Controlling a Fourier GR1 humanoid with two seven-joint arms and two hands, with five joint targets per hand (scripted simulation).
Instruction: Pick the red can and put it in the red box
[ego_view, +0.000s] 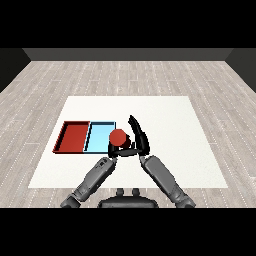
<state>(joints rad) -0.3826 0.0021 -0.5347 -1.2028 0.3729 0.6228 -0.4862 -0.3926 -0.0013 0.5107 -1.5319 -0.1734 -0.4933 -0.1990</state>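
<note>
1. Shallow rectangular red tray (74, 136): flat on white table (165, 125), left of centre; long side touching the tray next to it. No writing legible.
2. Shallow rectangular light blue tray (98, 138): immediately right of red tray, same orientation. Right edge partly covered by the can. No markings legible.
3. Grey left forearm (92, 179): entering from lower left, angled up and rightward toward the can.
4. Black left hand (113, 151): directly below the can, mostly hidden beneath it; finger position not discernible.
5. Red cylindrical can (118, 137): upright, round top facing the view, sitting at the right edge of the light blue tray, overlapping its border; whether resting or lifted not discernible. Between the two hands, outside the red tray. No brand, label or lettering readable.
6. Black right hand (138, 140): just right of the can, fingers extended upward and slightly left, tips above the can's top edge; lower part curving under toward the can's base. Contact with the can appears likely, but curl around it not confirmable.
7. Grey right forearm (162, 177): entering from lower right, slanting up and left to the wrist.
</note>
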